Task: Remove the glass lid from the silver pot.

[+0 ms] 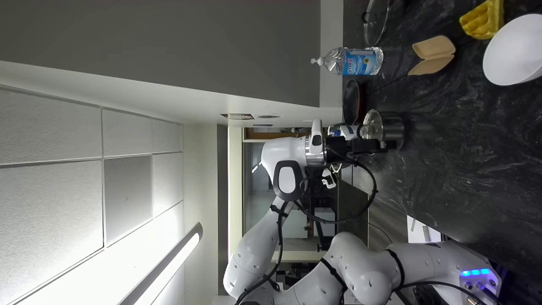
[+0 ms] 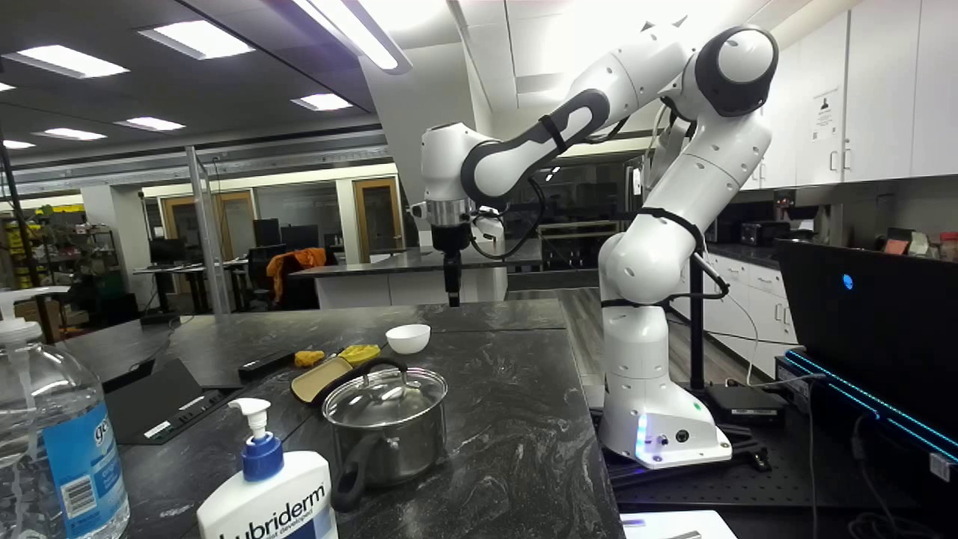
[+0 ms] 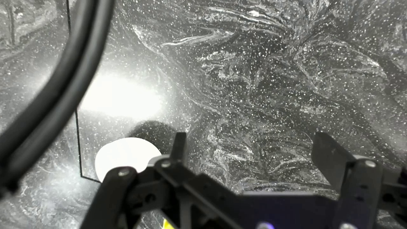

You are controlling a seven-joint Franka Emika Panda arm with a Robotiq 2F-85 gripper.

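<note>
Silver pot [image 1: 394, 125]: stood behind the jaws in an exterior view, overlapped in outline, judged out of contact.
Glass lid [image 2: 384, 399]: sat roughly level on the pot in both exterior views.
Jaws: stood spread with nothing grasped, aimed down at the surface [image 3: 254, 79] in the wrist view.
Lid from jaws: lay well apart, forward of jaws and bowl [image 2: 409, 339] alike in an exterior view; fell outside the wrist view.
Lid handle [image 2: 385, 363]: arched across the glass, roughly left to right there; gave a round lid the only long axis.
Pot handle [image 2: 358, 470]: pointed toward the foreground, away from the jaws.
Reach to lid: seemed to need travel across the surface, then jaws set crosswise to the arch.
</note>
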